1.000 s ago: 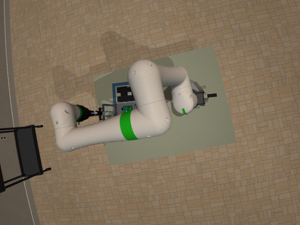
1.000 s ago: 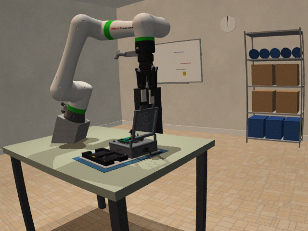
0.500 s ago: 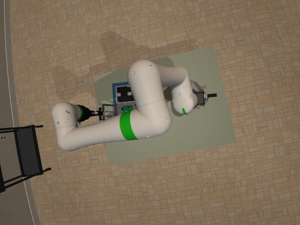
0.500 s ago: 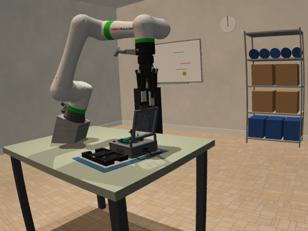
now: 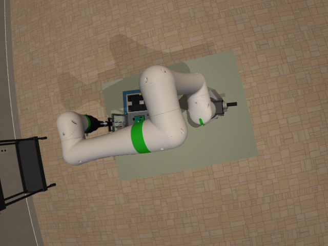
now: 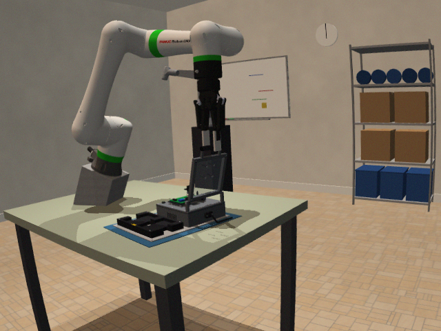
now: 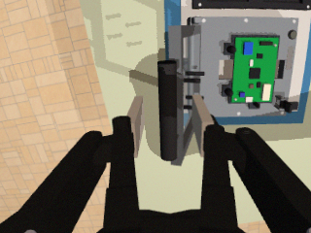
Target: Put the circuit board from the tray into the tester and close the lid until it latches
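Handle point(image 6: 205, 148) point(image 7: 168, 111) between my parted gripper point(image 5: 110, 123) point(image 6: 211, 145) point(image 7: 167, 109) fingers, ungripped. Off-centre closing could swing lid point(image 5: 118, 122) point(image 6: 209, 174) point(image 7: 189, 97) early.

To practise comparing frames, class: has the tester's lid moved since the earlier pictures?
No: against the tester's base, the lid stands raised at the same tilt.
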Controlling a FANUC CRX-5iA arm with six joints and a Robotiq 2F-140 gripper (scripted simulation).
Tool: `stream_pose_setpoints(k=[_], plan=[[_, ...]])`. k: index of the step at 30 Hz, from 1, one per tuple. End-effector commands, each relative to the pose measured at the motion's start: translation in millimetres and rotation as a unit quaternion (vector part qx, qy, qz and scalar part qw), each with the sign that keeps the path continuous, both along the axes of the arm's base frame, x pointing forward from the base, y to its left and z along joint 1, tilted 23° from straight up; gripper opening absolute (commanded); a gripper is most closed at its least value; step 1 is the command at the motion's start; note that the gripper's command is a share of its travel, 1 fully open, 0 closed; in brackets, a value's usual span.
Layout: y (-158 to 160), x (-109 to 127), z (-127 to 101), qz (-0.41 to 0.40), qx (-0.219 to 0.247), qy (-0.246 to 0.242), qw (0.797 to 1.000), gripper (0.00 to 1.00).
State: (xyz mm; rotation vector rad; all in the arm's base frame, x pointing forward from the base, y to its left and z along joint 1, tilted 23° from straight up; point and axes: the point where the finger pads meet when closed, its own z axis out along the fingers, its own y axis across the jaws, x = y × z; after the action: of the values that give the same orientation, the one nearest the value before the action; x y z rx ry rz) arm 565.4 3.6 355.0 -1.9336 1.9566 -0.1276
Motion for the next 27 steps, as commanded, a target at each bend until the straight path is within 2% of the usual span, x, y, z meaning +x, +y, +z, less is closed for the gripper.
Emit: stream_pose_setpoints(k=[1, 16, 17, 27], plan=[[-0.1, 0.1, 0.3, 0.0, 0.0, 0.0, 1.0, 0.3], [-0.1, 0.1, 0.3, 0.0, 0.0, 0.0, 1.0, 0.3], [-0.1, 0.1, 0.3, 0.0, 0.0, 0.0, 1.0, 0.0], [-0.1, 0.1, 0.3, 0.0, 0.0, 0.0, 1.0, 0.0]])
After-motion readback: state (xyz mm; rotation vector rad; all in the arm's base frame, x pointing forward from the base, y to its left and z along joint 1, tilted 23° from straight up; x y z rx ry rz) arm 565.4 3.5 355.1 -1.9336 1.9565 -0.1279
